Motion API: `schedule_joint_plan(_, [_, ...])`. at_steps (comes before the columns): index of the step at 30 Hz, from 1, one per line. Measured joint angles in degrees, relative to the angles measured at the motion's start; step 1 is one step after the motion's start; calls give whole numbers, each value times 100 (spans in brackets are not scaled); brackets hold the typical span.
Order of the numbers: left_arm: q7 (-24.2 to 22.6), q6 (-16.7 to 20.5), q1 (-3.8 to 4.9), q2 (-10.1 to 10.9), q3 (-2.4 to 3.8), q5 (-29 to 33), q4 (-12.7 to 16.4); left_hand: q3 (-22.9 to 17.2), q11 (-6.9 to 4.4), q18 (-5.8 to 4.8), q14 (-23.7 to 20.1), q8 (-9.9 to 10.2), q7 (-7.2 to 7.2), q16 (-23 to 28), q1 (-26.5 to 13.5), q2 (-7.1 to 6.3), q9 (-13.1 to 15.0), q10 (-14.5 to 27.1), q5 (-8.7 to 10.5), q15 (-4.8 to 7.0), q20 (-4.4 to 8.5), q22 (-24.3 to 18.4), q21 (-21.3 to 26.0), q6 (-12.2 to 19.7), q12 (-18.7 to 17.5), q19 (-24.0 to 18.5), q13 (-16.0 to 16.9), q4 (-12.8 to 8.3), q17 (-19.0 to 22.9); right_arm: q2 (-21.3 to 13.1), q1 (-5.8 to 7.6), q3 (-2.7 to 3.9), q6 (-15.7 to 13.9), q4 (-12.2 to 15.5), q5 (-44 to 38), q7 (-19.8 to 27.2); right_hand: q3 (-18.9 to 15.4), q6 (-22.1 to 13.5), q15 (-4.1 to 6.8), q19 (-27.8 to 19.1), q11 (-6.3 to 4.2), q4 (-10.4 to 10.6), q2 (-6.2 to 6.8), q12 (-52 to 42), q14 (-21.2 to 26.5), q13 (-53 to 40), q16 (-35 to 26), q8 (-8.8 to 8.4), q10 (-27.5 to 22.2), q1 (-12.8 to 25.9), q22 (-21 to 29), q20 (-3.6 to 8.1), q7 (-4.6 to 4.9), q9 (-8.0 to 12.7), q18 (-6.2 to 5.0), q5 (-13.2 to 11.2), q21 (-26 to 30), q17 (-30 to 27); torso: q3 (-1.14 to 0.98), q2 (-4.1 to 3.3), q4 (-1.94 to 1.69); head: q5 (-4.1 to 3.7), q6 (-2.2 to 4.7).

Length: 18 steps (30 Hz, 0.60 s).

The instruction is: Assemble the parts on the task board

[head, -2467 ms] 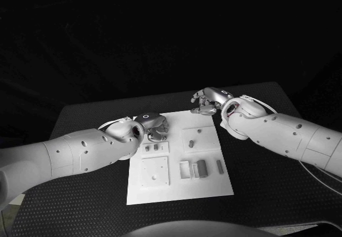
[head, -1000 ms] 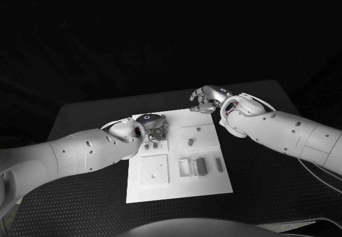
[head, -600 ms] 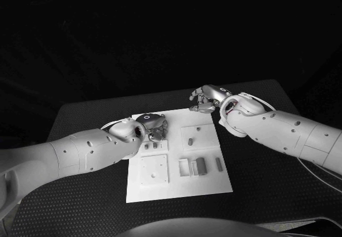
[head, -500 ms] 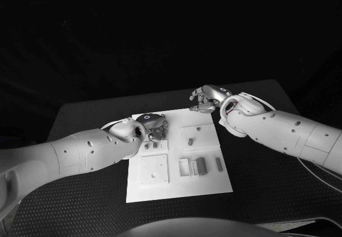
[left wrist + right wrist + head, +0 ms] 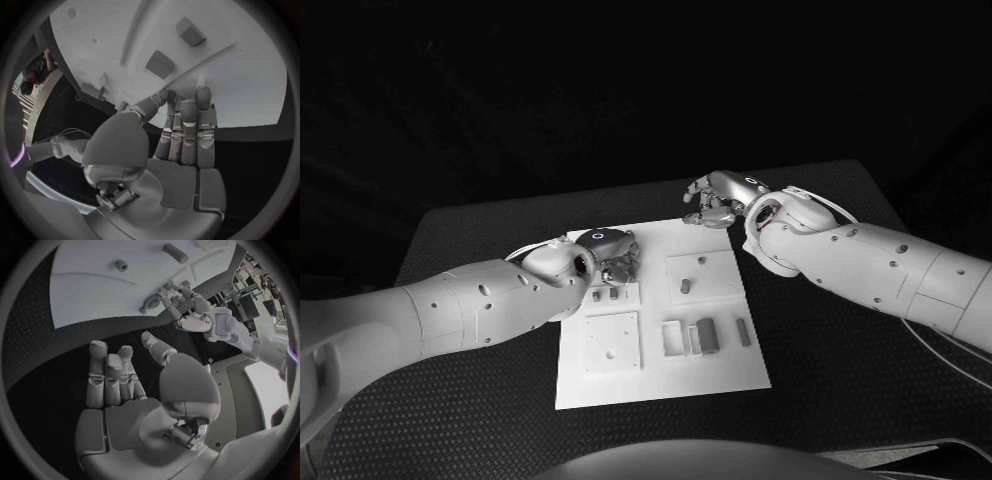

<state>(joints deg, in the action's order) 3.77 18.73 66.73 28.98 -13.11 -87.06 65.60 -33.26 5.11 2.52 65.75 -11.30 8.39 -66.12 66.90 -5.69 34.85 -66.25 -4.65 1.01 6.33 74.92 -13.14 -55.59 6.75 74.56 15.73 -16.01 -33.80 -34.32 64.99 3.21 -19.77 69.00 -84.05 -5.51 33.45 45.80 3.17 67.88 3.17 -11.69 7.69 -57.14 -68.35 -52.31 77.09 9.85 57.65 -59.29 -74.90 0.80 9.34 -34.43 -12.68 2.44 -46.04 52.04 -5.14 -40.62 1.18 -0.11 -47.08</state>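
The white task board (image 5: 661,375) lies in the middle of the black table. On it are small grey parts: a peg (image 5: 687,287), two short pieces (image 5: 599,296), a block (image 5: 707,337) and a rod (image 5: 744,335). My left hand (image 5: 610,255) hangs over the board's far left corner. In the left wrist view its fingers (image 5: 187,115) lie close together with their tips on the board (image 5: 244,85), and I see nothing between them and the thumb. My right hand (image 5: 715,203) hovers just beyond the board's far edge, fingers curled in on nothing (image 5: 119,375).
A white square plate (image 5: 610,345) and a pale frame (image 5: 674,340) sit on the board's near half. Black mat (image 5: 848,380) surrounds the board on all sides. The right wrist view shows my left hand (image 5: 190,307) at the board's (image 5: 94,295) edge.
Both hands stay almost where they were. The right hand has stayed by the board's far edge since the earliest frame.
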Motion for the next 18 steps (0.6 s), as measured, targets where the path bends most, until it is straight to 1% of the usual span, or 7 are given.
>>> schedule_joint_plan(2, [4,-5,0,-9,1,-2,-13,0,-19,3,0,0,0,-32,-26,26,-8,-20,0,0,8,0,0,0,18,9,5,0,0,0,0,0,0,-1,0,0,0,1,0,0,0,0,0,0,0,0,0,0,0,0,0,0,-1,0,0,0,0,0,-1,1,1,-1,-3])
schedule_joint_plan(6, [8,-12,0,-22,3,-4,-32,0,-20,3,20,0,-12,-44,-26,26,-9,-23,0,20,20,0,-23,-12,32,21,25,0,0,-1,0,0,0,-2,0,0,0,6,0,-1,0,0,0,0,0,0,0,0,0,0,0,1,-5,0,0,0,0,5,-2,1,3,9,-8])
schedule_joint_plan(12, [9,-24,0,-47,6,-5,-66,0,-29,12,19,-24,-21,-44,-27,26,-15,-33,0,20,20,-1,-23,-21,57,21,39,0,1,-3,0,0,0,-2,0,0,0,9,0,4,0,0,0,-5,0,0,0,0,0,0,0,34,-9,0,0,0,0,5,-3,2,3,3,-16])
schedule_joint_plan(18, [13,-30,-14,-74,17,-20,-99,0,-29,12,19,-24,-12,-44,-27,26,-15,-39,0,20,26,-1,-23,-30,79,28,46,0,1,-3,0,0,0,-1,1,0,0,12,0,6,0,0,0,-27,0,-1,0,0,0,0,0,37,-12,0,0,0,0,5,-2,2,0,2,-25])
